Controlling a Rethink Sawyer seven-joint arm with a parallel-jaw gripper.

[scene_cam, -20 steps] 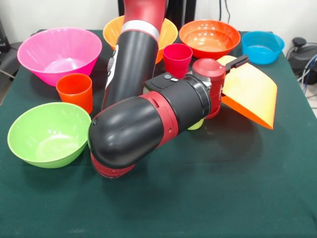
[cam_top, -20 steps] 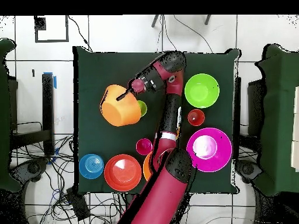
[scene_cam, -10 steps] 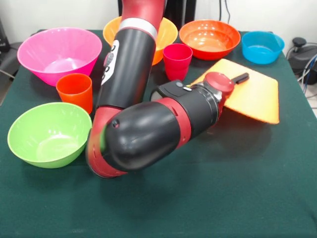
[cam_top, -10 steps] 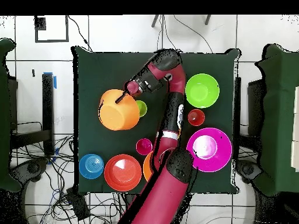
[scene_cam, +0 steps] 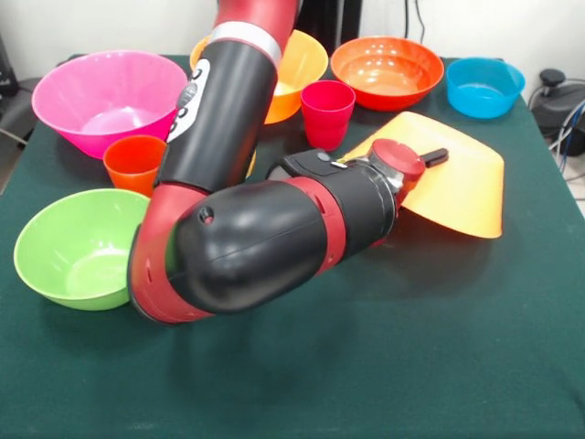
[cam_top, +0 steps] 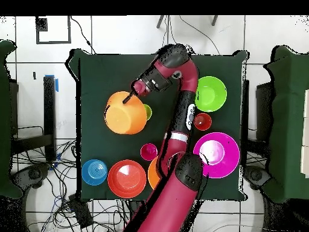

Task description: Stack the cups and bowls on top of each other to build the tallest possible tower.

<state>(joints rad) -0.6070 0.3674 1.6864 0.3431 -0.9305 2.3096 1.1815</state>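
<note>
Since a second ago, the large orange bowl [scene_cam: 452, 183] has tipped from on edge to nearly mouth-down, right of centre, the gripper [scene_cam: 431, 157] clamped on its rim (inverted, presumably as a base). No tower exists yet.

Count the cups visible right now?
3: a red-orange cup between the pink and green bowls, a magenta cup mid-table, and a lime green cup beside the held orange bowl. A fourth may be hidden.

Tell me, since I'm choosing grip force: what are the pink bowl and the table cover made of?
Pink bowl: likely glossy plastic, with bright highlights and a thin, slightly translucent wall. Table cover: apparently matte dark green cloth or felt, no reflections.
</note>
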